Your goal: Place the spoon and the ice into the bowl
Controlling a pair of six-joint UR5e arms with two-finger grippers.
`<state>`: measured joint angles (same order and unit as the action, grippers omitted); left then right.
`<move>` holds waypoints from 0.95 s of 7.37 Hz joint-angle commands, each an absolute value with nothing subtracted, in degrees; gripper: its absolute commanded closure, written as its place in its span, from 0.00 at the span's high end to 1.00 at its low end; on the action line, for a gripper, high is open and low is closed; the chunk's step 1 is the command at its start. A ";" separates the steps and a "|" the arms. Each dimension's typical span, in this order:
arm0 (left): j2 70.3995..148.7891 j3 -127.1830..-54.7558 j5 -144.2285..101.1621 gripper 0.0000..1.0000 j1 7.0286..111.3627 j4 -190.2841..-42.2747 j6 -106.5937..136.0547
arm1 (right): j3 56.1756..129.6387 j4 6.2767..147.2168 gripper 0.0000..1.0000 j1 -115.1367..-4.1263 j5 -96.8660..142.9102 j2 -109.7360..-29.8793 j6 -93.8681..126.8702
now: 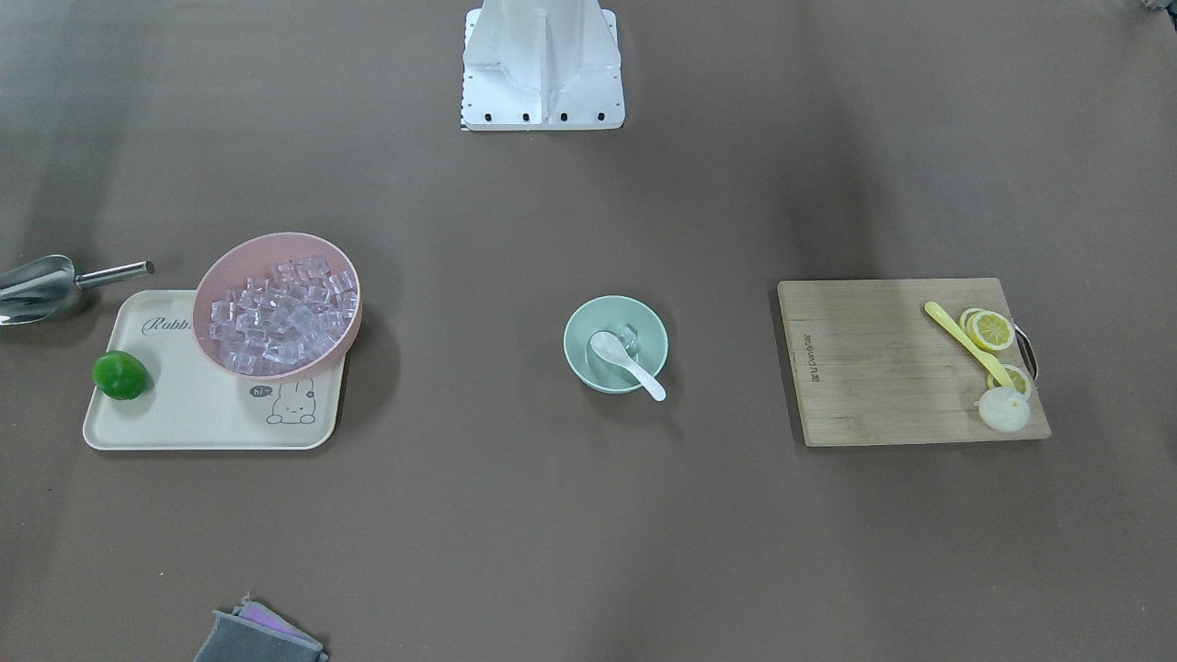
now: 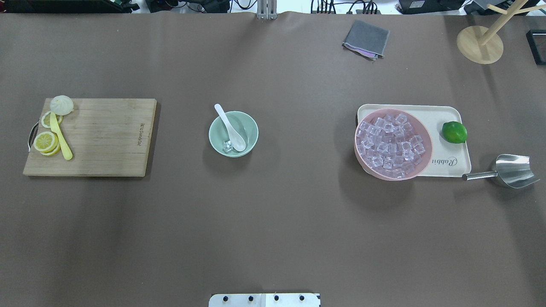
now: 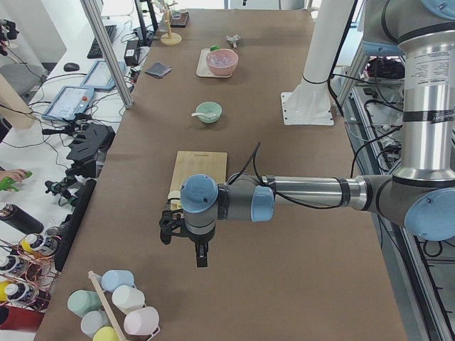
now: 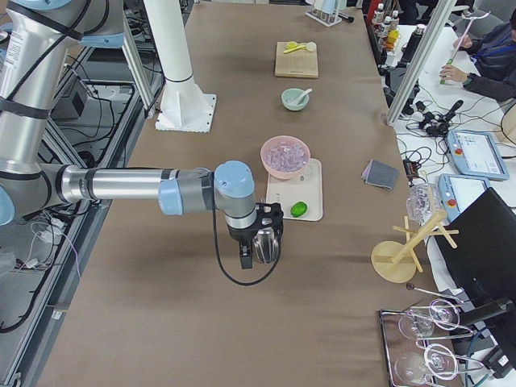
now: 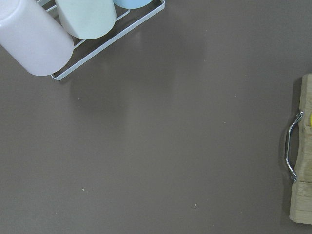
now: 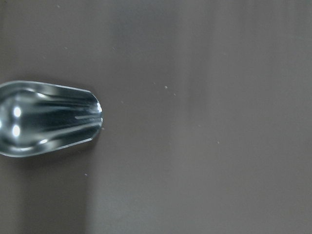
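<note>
The mint-green bowl [image 1: 570, 345] stands mid-table; it also shows in the overhead view [image 2: 212, 135]. The white spoon [image 1: 610, 349] lies in it, scoop inside, handle resting over the rim [image 2: 222, 113]. One clear ice cube [image 1: 629, 336] sits in the bowl beside the scoop [image 2: 227, 147]. My left gripper [image 3: 186, 238] hangs over bare table beyond the cutting board, far from the bowl. My right gripper [image 4: 256, 240] hangs over bare table just beyond the metal scoop. Both show only in the side views, so I cannot tell whether they are open or shut.
A pink bowl [image 1: 210, 280] full of ice cubes rests on a cream tray [image 1: 184, 418] with a lime [image 1: 119, 374]. A metal scoop [image 1: 37, 285] lies beside the tray. A cutting board [image 1: 874, 368] holds lemon slices and a yellow utensil [image 1: 965, 340]. A cup rack [image 5: 83, 19] is near the left wrist.
</note>
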<state>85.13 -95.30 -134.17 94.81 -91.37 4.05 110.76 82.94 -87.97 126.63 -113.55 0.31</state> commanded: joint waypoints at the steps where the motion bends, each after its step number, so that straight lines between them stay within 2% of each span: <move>1: 82.28 -95.36 -133.86 0.99 94.75 -95.25 4.04 | 108.11 84.19 1.00 -87.98 125.60 -111.22 -0.09; 4: 79.81 -95.27 -133.68 0.99 94.75 -99.76 4.04 | 105.73 96.91 1.00 -85.69 128.05 -96.72 -0.09; 7: 79.72 -95.36 -133.68 0.99 94.75 -99.76 4.13 | 105.20 101.05 1.00 -85.43 130.17 -91.69 -0.09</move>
